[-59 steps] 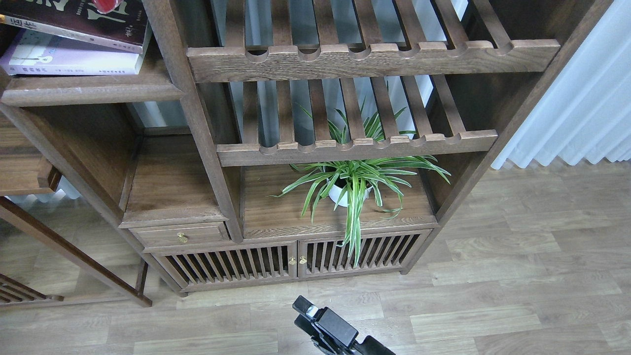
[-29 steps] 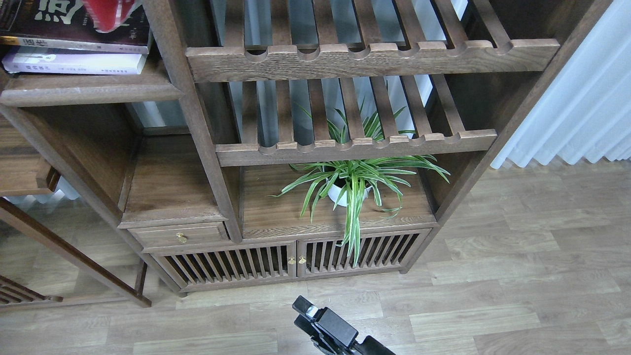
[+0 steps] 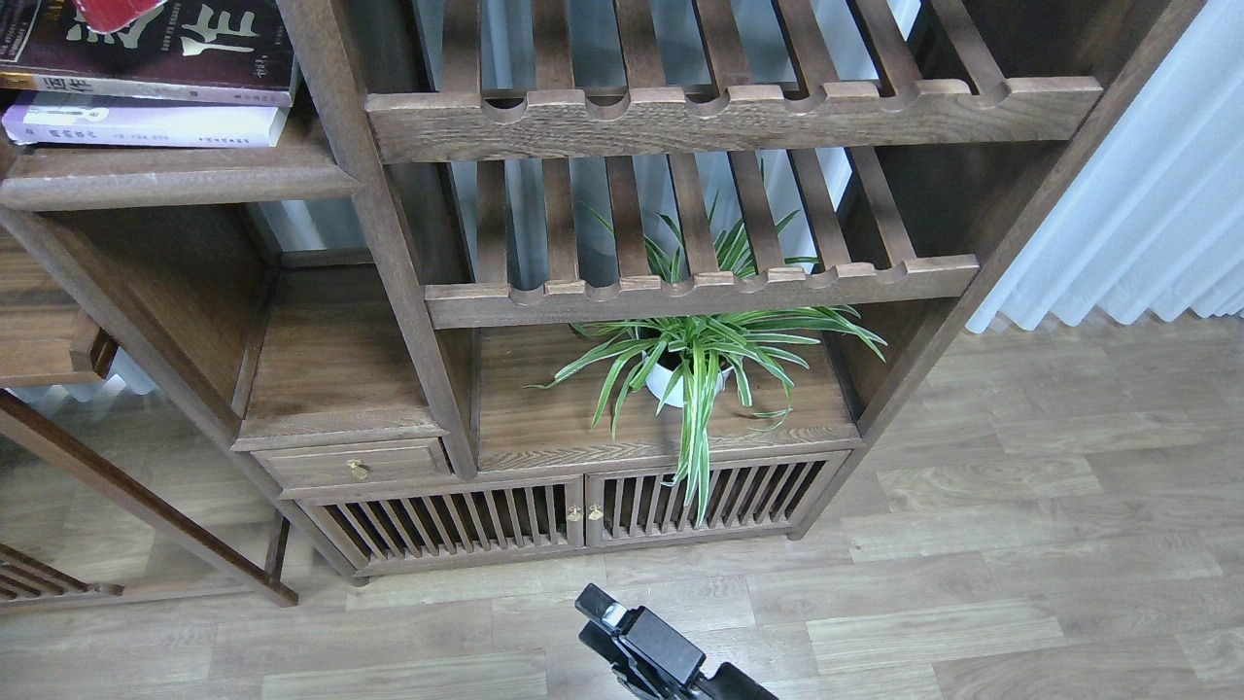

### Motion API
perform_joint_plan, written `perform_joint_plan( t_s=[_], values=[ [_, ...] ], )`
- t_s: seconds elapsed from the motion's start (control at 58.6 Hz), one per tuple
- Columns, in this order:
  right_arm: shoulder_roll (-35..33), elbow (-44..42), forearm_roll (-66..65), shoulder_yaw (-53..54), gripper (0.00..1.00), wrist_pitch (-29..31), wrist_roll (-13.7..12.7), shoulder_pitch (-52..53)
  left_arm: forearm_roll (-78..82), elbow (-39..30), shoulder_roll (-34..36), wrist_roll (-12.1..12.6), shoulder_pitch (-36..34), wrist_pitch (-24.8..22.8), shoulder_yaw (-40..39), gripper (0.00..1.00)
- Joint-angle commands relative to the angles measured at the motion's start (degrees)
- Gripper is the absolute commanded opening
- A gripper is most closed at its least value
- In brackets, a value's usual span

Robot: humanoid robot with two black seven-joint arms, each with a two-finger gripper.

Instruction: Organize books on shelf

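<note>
low at the bottom edge, my gripper (image 3: 632, 647) shows only as a dark block; i cannot tell its jaws. books lie stacked flat on the shelf (image 3: 175, 180), far up-left: maroon (image 3: 194, 53) over lilac (image 3: 146, 124), spines running left-right.

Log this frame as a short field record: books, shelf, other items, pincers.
books: maroon book lies flat on top of the lilac-white book; a red book shows only as a corner at the top edge
shelf: dark wooden board, upper left, holds the stack
other items: potted plant on a lower board, right of centre, leaves hanging over the slatted doors
pincers: one black pincer low at the bottom edge, over the floor, state unclear; which arm cannot be told
</note>
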Motion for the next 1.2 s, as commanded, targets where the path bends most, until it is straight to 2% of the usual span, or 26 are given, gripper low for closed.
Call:
perform_joint_plan(
  t_s=[0.0,0.188,0.29,0.495,0.683,0.751,0.802,0.82,0.854,0.939,0.99,1.178],
  values=[
    [0.0,0.0,0.0,0.0,0.97,0.0,0.0,0.0,0.0,0.0,0.7,0.4,0.0,0.0,-0.1,0.01],
    [0.0,0.0,0.0,0.0,0.97,0.0,0.0,0.0,0.2,0.6,-0.3,1.0,-0.1,0.0,0.2,0.01],
    [0.0,0.0,0.0,0.0,0.97,0.0,0.0,0.0,0.4,1.7,-3.3,1.6,-0.9,0.0,0.9,0.01],
    [0.0,0.0,0.1,0.1,0.97,0.0,0.0,0.0,1.2,7.2,-8.0,2.1,-6.5,0.0,3.9,0.01],
    [0.0,0.0,0.1,0.1,0.97,0.0,0.1,0.0,1.6,9.7,-8.3,2.2,-6.6,0.0,4.1,0.03],
    [0.0,0.0,0.2,0.1,0.97,0.0,0.1,0.0,1.6,9.8,-9.5,2.1,-6.3,0.0,4.1,0.07],
    [0.0,0.1,0.2,0.1,0.97,0.0,0.1,0.0,1.5,9.7,-10.5,1.9,-5.7,0.0,4.0,0.21],
    [0.0,0.0,0.2,0.1,0.97,0.0,0.1,0.0,1.5,9.6,-10.9,1.9,-5.4,0.0,4.0,0.29],
    [0.0,0.0,0.2,0.1,0.97,0.0,0.1,0.0,1.4,9.5,-11.0,1.9,-5.1,0.0,3.9,0.35],
    [0.0,0.0,0.2,0.1,0.97,0.0,0.1,0.0,0.9,9.4,-11.0,1.5,-4.9,0.0,3.6,0.44],
    [0.0,0.0,0.2,0.1,0.97,0.0,0.1,0.0,0.7,9.2,-11.1,1.4,-4.4,0.0,3.5,0.55],
    [0.0,0.0,0.2,0.1,0.97,0.0,0.1,0.0,-0.4,8.6,-11.1,1.3,-4.1,0.0,3.0,0.71]
  ],
)
